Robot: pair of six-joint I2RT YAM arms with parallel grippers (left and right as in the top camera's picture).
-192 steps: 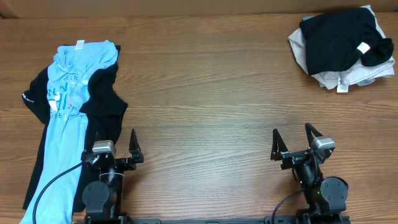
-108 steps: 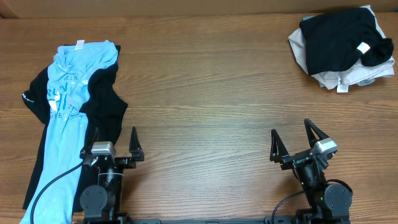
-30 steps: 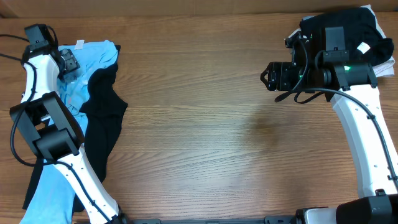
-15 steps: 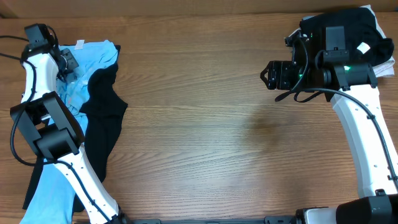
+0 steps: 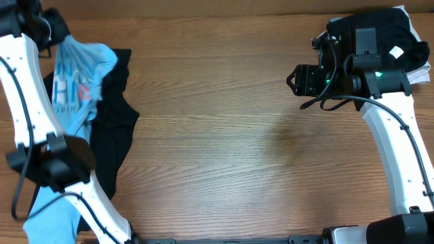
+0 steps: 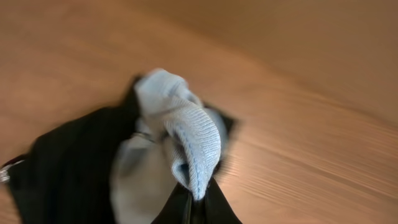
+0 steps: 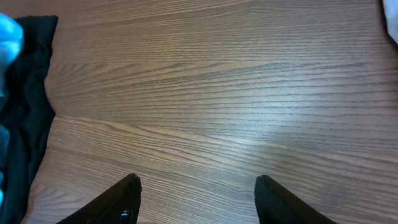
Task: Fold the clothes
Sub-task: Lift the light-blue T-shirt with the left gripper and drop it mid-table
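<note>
Blue soft T-shirt (image 5: 74, 74) now lifted off the black garment (image 5: 112, 129), your left pincer (image 6: 194, 200) pinching its ribbed collar, right pincer (image 7: 196, 198) spread.

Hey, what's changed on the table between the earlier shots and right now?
The left arm swung from the near edge to the far left corner; its jaws shut on the collar of the light blue soft T-shirt and lifted it, bunching the cloth. The right arm reached out toward the far right, jaws open. The black garment beneath and the dark-and-beige clothes pile stayed put.
</note>
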